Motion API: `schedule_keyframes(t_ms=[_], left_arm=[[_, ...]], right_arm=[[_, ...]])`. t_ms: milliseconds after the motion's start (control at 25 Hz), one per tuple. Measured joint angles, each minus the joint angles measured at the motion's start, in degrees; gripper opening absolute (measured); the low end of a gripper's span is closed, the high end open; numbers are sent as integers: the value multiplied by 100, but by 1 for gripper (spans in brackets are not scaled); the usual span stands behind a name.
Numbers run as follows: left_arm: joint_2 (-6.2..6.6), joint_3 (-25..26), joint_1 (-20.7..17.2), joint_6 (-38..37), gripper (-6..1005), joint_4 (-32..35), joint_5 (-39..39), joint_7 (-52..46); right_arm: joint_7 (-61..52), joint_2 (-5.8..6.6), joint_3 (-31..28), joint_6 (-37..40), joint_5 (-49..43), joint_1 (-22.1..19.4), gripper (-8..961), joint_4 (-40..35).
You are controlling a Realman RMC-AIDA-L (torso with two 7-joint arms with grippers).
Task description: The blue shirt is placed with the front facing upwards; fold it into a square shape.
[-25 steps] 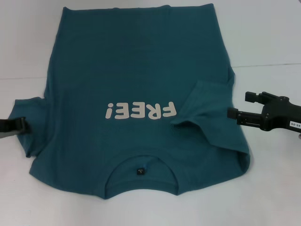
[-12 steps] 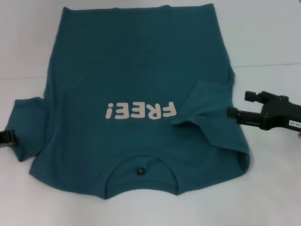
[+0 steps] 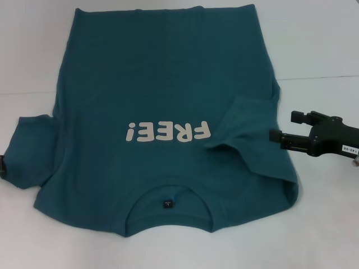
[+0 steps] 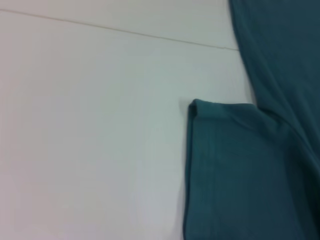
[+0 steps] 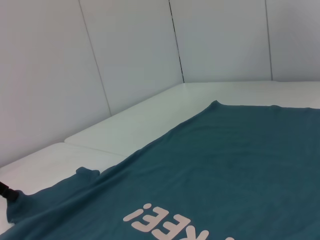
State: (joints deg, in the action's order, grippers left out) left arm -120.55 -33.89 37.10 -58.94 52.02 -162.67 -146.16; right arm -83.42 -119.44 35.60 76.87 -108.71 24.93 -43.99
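The blue shirt point(image 3: 162, 84) lies face up on the white table, collar point(image 3: 168, 204) toward me, with white "FREE!" lettering point(image 3: 168, 131) across the chest. Its right-hand sleeve point(image 3: 242, 124) is folded inward onto the body. My right gripper point(image 3: 283, 127) hovers just outside that sleeve, open and empty. The other sleeve point(image 3: 31, 148) lies flat and spread outward. Of my left gripper point(image 3: 2, 166) only a dark sliver shows at the picture's left edge, touching that sleeve's outer hem; the right wrist view shows its dark tip point(image 5: 6, 192) there too. The sleeve point(image 4: 225, 165) lies flat in the left wrist view.
The white table point(image 3: 320, 224) has a seam point(image 3: 325, 77) running across behind the arms. White wall panels point(image 5: 130, 55) stand behind the table's far edge. Bare tabletop point(image 4: 90, 140) lies outside the left sleeve.
My left gripper has drawn back to the left, from on the sleeve to the picture's edge. That sleeve now spreads farther left. The right gripper has barely shifted.
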Motion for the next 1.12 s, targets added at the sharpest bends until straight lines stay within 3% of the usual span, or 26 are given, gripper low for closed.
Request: schedule_keyframes(t_ms=[1120], left_arm=[[-21,22,-126,769,43,-12,-89,-59]], right_arm=[[9,0,0,-5,16,32,947,67]])
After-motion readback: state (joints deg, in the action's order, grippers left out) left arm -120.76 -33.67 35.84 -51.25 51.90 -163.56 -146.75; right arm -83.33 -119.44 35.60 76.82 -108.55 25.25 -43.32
